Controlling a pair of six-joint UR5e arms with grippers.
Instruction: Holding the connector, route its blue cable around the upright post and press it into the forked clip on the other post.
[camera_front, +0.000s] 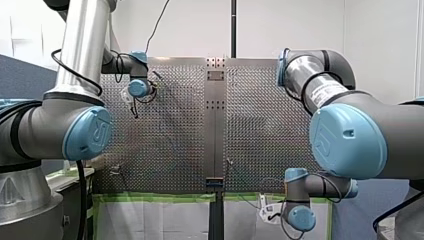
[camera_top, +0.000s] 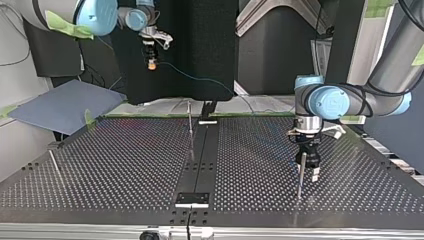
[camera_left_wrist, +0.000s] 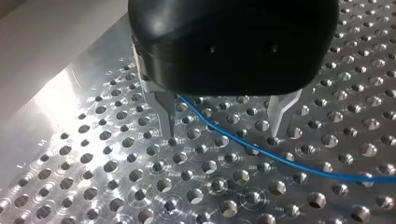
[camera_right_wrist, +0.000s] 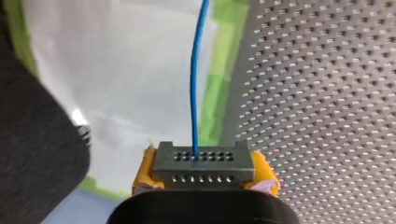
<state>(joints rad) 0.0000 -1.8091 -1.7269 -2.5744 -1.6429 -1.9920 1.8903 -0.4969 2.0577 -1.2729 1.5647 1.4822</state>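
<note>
Top view, left to right.
- My right hand (camera_top: 151, 50): raised beyond far edge of tabletop (camera_top: 125, 165), yellow pads clamping connector (camera_right_wrist: 204, 165).
- Blue cable (camera_right_wrist: 196, 84): leads from connector toward tabletop.
- Centre post (camera_top: 190, 131): no wrap visible.
- My left hand (camera_left_wrist: 222, 135): open, fingertips straddling cable on tabletop, just beside another post (camera_top: 300, 182).
- Judgement: connector grasp done; wrap and clip press left.

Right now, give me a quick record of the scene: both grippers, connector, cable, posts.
left gripper: open, tips low over the table, astride the cable
right gripper: shut on the connector, yellow pads, raised off the table
cable: blue, runs from the connector, passes between the left gripper's fingers, not gripped
near post: upright, close beside the left gripper
other posts: centre post, side post
clip: too small to tell
routing: not yet done
</note>
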